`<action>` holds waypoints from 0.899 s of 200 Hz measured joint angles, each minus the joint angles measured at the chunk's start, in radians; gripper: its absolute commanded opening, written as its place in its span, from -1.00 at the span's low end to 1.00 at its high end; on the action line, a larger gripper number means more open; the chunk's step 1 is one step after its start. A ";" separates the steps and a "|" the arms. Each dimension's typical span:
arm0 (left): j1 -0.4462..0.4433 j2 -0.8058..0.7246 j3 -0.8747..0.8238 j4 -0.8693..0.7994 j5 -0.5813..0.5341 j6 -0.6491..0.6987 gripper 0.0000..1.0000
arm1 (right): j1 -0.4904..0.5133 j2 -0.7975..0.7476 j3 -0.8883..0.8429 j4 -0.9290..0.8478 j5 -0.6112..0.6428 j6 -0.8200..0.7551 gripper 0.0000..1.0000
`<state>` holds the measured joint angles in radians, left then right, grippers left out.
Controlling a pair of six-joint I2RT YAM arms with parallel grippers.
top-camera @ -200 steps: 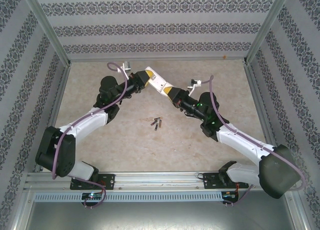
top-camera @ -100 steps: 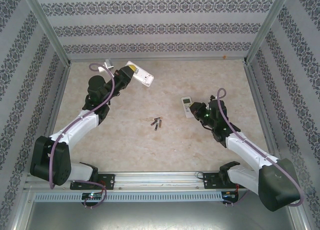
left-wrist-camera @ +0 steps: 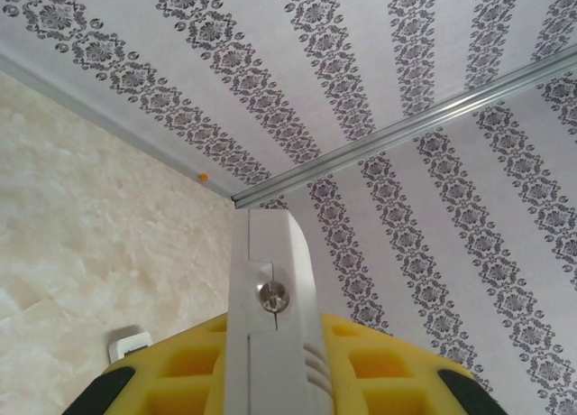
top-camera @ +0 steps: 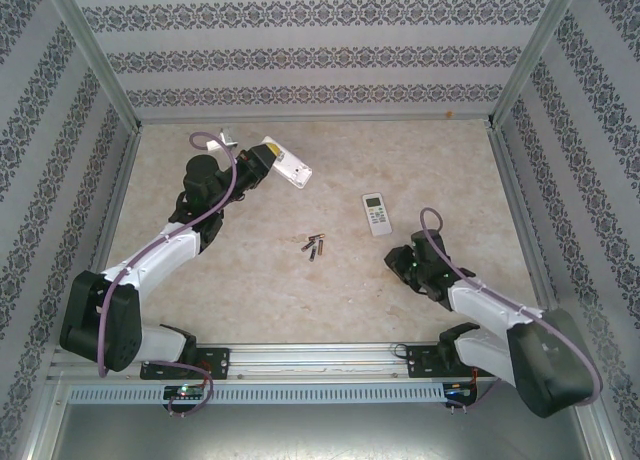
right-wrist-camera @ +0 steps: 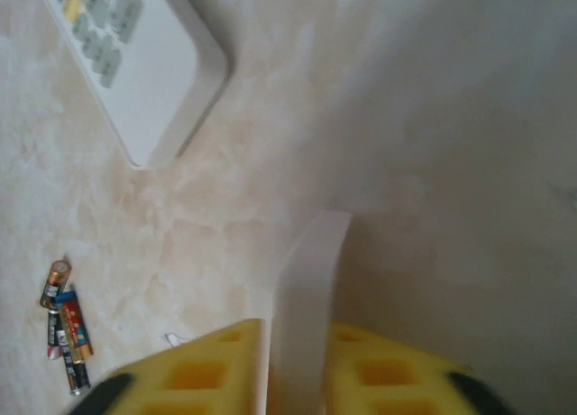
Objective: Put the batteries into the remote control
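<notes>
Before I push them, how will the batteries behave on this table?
The batteries are slim cylinders lying flat on the smooth table, so a sideways nudge would probably roll them. They look tiny and rigid, so likely light. They lie bunched together, so pushing one may shift the others.

The remote control (top-camera: 376, 213) lies on the table (top-camera: 250, 280) ahead of the right gripper (top-camera: 397, 259)'s jaws, with the batteries (top-camera: 315, 247) to their left. A thin plate (right-wrist-camera: 305, 307) sits between those jaws, and another remote control (top-camera: 290, 168) between the left gripper (top-camera: 268, 161)'s.

- Top camera: high above the near edge, looking down on the whole desk (top-camera: 250, 290).
- Left wrist: tilted up toward the patterned wall (left-wrist-camera: 406, 72).
- Right wrist: close over the desk, sharing batteries (right-wrist-camera: 65, 329) and remote (right-wrist-camera: 135, 54) with top.
</notes>
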<state>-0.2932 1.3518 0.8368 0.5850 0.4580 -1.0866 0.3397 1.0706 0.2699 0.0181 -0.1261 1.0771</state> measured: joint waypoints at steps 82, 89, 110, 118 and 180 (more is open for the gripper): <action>-0.011 0.000 -0.003 -0.064 -0.016 0.027 -1.00 | 0.180 -0.407 0.233 -0.145 0.245 -0.274 0.64; -0.017 0.000 -0.003 -0.064 -0.012 0.030 -1.00 | 0.209 -0.366 0.294 -0.120 0.230 -0.392 0.67; -0.038 0.000 -0.003 -0.065 0.009 0.037 -1.00 | 0.282 -0.212 0.474 -0.064 0.150 -0.708 0.73; -0.048 0.000 -0.003 -0.066 0.013 0.040 -1.00 | 0.304 -0.148 0.536 -0.050 0.107 -0.819 0.76; -0.104 0.000 -0.003 -0.066 0.043 0.059 -1.00 | 0.365 0.285 0.846 -0.048 -0.064 -1.252 0.56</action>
<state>-0.3969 1.3518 0.8341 0.5194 0.5011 -1.0275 0.7044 1.3556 1.1156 -0.0296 -0.1902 -0.1745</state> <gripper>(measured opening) 0.178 0.876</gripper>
